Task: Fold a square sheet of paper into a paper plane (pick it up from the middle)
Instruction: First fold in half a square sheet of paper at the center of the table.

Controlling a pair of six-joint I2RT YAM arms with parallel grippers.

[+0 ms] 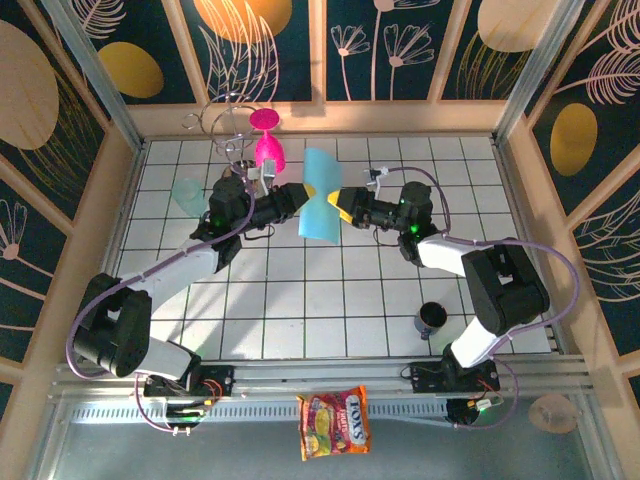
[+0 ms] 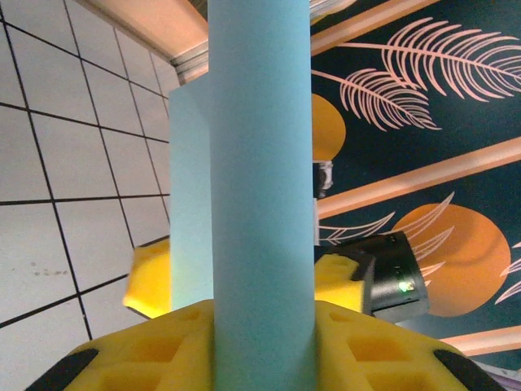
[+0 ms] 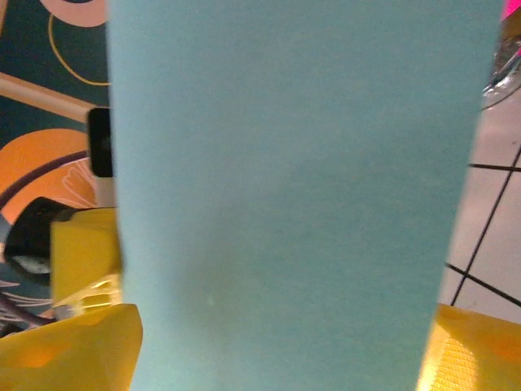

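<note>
The square sheet of paper [image 1: 320, 195] is light blue, folded narrower, and hangs upright above the tiled table between both grippers. My left gripper [image 1: 302, 198] reaches in from the left and is shut on the sheet. In the left wrist view the paper [image 2: 260, 187] rises as a rounded strip, pinched between the yellow pads [image 2: 146, 350] of that gripper [image 2: 262, 346]. My right gripper [image 1: 340, 206] faces it from the right and stands open. In the right wrist view its yellow fingers [image 3: 73, 346] sit wide apart on either side of the sheet's broad face [image 3: 293, 187].
A pink goblet [image 1: 266, 140] and a wire rack [image 1: 225, 125] stand at the back behind the left gripper. A pale-teal cup [image 1: 187, 195] lies at the left. A dark cup [image 1: 432, 318] stands near the right arm's base. A candy bag [image 1: 335, 420] lies below the front rail.
</note>
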